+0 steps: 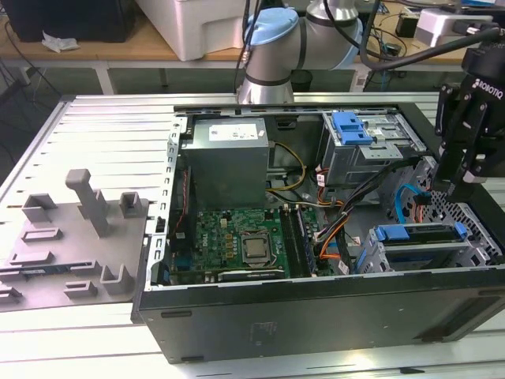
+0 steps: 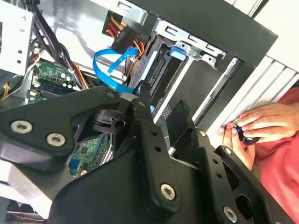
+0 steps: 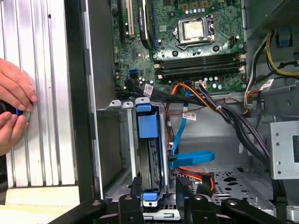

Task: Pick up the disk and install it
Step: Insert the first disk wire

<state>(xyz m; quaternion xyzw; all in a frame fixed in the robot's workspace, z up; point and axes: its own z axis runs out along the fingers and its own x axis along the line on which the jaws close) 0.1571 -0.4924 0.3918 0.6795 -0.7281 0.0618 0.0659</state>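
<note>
Computer case (image 1: 316, 316) holds the disk (image 3: 149, 127), jaws spread empty; both wrist views show hands (image 3: 16, 91)

The arm (image 1: 272, 47) rises at the table's (image 1: 102, 118) far edge and reaches toward the exterior view's right. There its wrist aims the black pincer (image 1: 455, 188) downward. In the first wrist view its two fingers (image 3: 136, 186) stand spread apart.

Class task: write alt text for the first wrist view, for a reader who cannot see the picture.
The open gripper hovers over the disk, which sits edge-on with its blue rails in a metal drive cage inside an opened computer case. Past it lie the motherboard and bundled cables, and a person's hands rest on the slatted table outside the case.
</note>
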